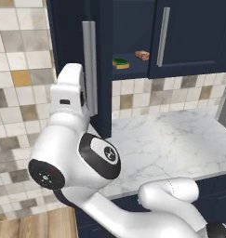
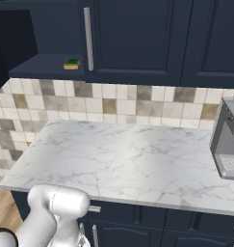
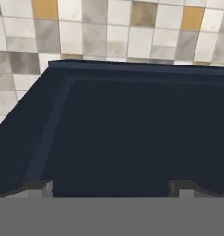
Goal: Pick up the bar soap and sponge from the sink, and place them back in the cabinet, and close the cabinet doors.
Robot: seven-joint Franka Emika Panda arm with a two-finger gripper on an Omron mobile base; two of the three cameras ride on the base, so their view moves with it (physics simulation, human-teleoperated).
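The navy wall cabinet (image 1: pixel 133 69) stands with its left door (image 1: pixel 103 69) swung out edge-on and its right door (image 1: pixel 193 37) shut. On the shelf lie the green-and-yellow sponge (image 1: pixel 120 63) (image 2: pixel 71 63) and, to its right, the orange-red bar soap (image 1: pixel 142 55). My white hand (image 1: pixel 70 90) sits just left of the open door's silver handle (image 1: pixel 89 67). In the hand view my gripper (image 3: pixel 111 189) is open with nothing between its fingertips (image 3: pixel 39 188), close against a flat navy door panel (image 3: pixel 132 138). The sink is out of view.
A marble counter (image 2: pixel 128 154) runs below the cabinet, with a tiled backsplash (image 2: pixel 137 103) behind. A grey appliance (image 2: pixel 227 142) stands at the counter's right end. Navy base drawers (image 2: pixel 137 217) lie under the counter, and my own arm (image 1: pixel 86 162) fills the left foreground.
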